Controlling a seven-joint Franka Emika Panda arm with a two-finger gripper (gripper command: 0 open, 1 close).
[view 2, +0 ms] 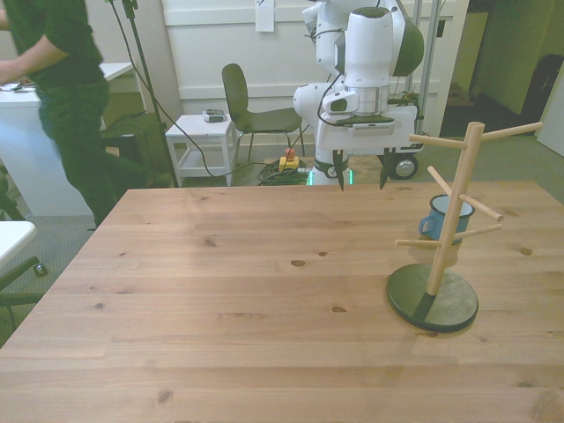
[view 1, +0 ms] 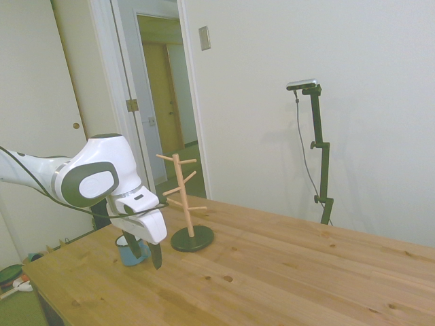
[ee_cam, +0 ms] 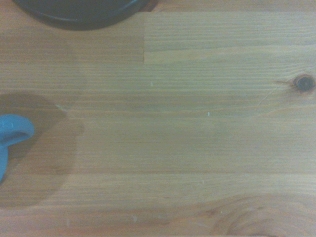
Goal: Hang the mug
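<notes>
The small blue mug (view 2: 435, 220) stands upright on the table, just behind the wooden peg stand (view 2: 451, 217) near the front view's right. In the side view the mug (view 1: 124, 253) is partly hidden behind my gripper (view 1: 146, 252). My gripper (view 2: 362, 179) hangs low over the table's far edge, open and empty. It is beside the mug and does not touch it. The wrist view shows only the mug's blue handle (ee_cam: 11, 132) and the rim of the stand's dark round base (ee_cam: 79, 12).
The stand's pegs (view 2: 504, 132) stick out to both sides above the mug. A person (view 2: 53, 88) stands past the table at the front view's left. A chair (view 2: 251, 106) and a small white cart (view 2: 203, 141) are behind the table.
</notes>
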